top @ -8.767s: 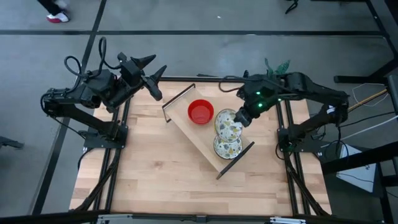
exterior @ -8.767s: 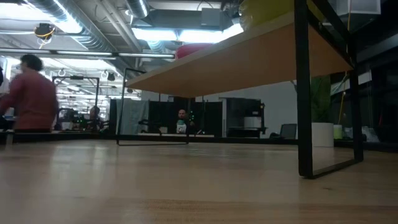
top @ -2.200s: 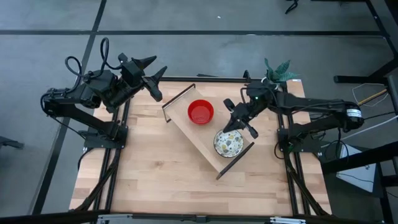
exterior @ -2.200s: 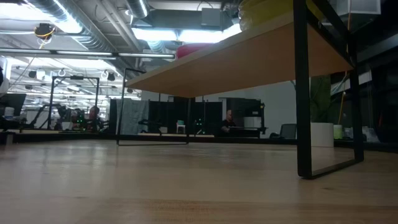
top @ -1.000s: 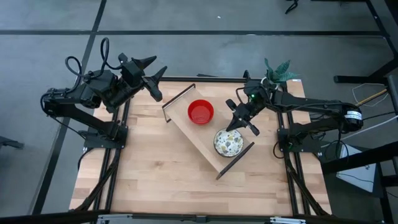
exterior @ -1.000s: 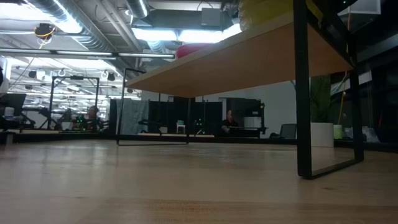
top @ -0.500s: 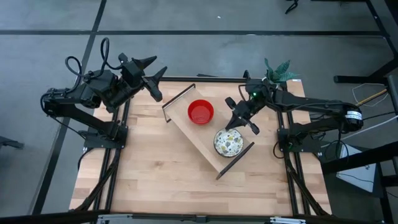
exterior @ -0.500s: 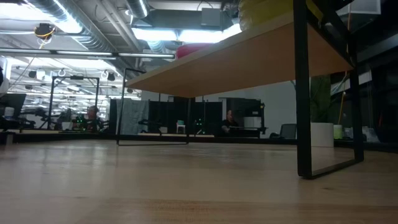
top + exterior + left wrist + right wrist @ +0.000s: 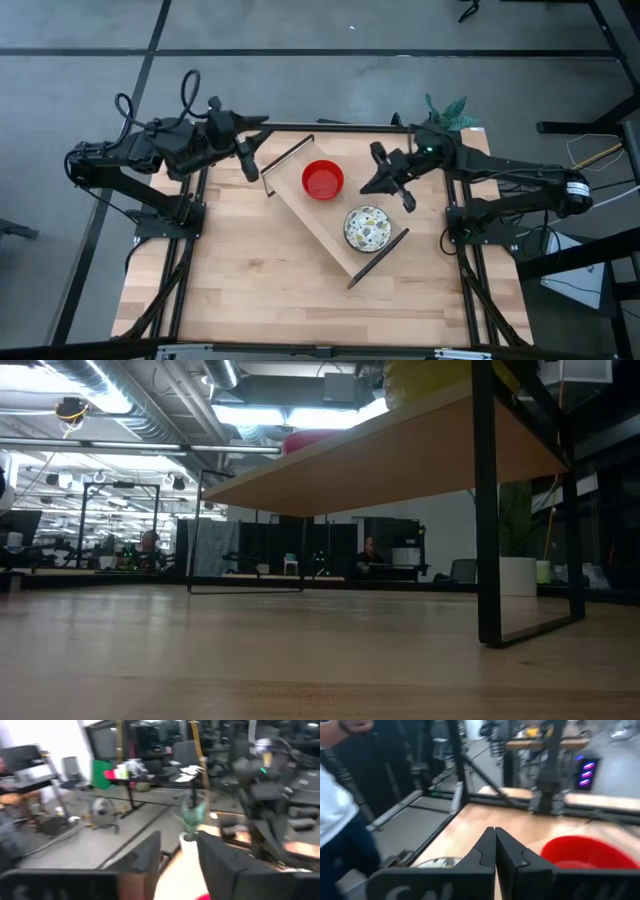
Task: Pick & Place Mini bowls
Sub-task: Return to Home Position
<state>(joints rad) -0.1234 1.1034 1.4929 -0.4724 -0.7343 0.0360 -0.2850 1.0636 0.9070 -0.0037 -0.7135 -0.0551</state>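
Note:
Three mini bowls stand by their bases on a raised wooden shelf in the middle of the table. One is a red bowl at the shelf's far end. The others are two speckled bowls, white inside, stacked at its near end. My right gripper hovers shut above the shelf's right side, between the red bowl and the speckled ones, and holds nothing. Its wrist view shows the red bowl ahead of it and the speckled bowls below. My left gripper is open and empty above the table's far left corner, pointing level toward the shelf.
A potted plant stands at the table's far right corner. The shelf's black metal legs rise from the bare wooden table. A person stands beyond the table in the right wrist view.
My right gripper, still shut, has turned almost in place above the shelf, tipping up toward level. My left gripper has swung about at the wrist toward the shelf. All three bowls have stayed in place.

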